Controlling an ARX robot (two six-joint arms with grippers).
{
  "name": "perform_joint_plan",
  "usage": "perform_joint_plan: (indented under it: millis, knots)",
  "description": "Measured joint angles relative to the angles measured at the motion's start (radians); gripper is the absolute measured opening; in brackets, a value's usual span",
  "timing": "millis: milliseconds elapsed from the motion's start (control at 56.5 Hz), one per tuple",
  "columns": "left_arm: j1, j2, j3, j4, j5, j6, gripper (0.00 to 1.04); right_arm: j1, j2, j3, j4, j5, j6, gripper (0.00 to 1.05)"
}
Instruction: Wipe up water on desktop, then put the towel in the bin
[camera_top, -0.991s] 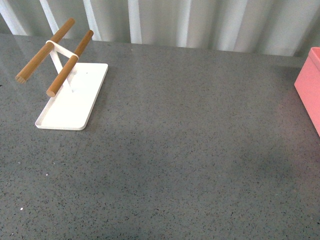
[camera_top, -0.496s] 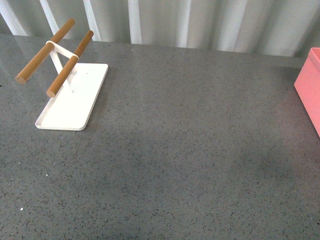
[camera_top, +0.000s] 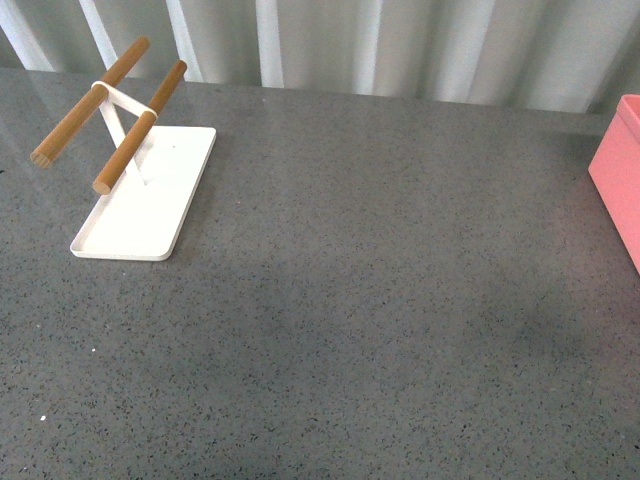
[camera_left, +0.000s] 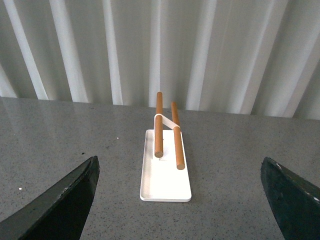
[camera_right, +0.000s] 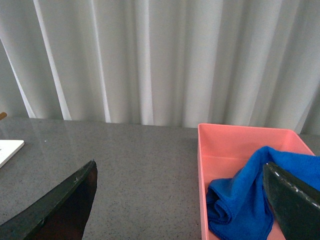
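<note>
The blue towel (camera_right: 245, 200) lies crumpled inside the salmon-pink bin (camera_right: 240, 142) in the right wrist view. The bin also shows at the right edge of the front view (camera_top: 620, 175); the towel is hidden there. The speckled grey desktop (camera_top: 380, 300) fills the front view, with no arm in it. My right gripper (camera_right: 182, 210) is open and empty, one finger (camera_right: 292, 200) above the bin and the towel, the other over the desktop beside it. My left gripper (camera_left: 185, 200) is open and empty, facing the white tray.
A flat white tray (camera_top: 150, 200) with two wooden rods (camera_top: 135, 125) on a white stand stands at the far left of the desktop, and shows in the left wrist view (camera_left: 165, 172). A pleated white curtain (camera_top: 400, 45) hangs behind the desktop.
</note>
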Motion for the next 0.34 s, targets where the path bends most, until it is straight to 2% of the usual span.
perform_joint_plan:
  millis: [336]
  knots:
    - [0.000, 0.000, 0.000, 0.000, 0.000, 0.000, 0.98, 0.000, 0.000, 0.000, 0.000, 0.000, 0.000, 0.98]
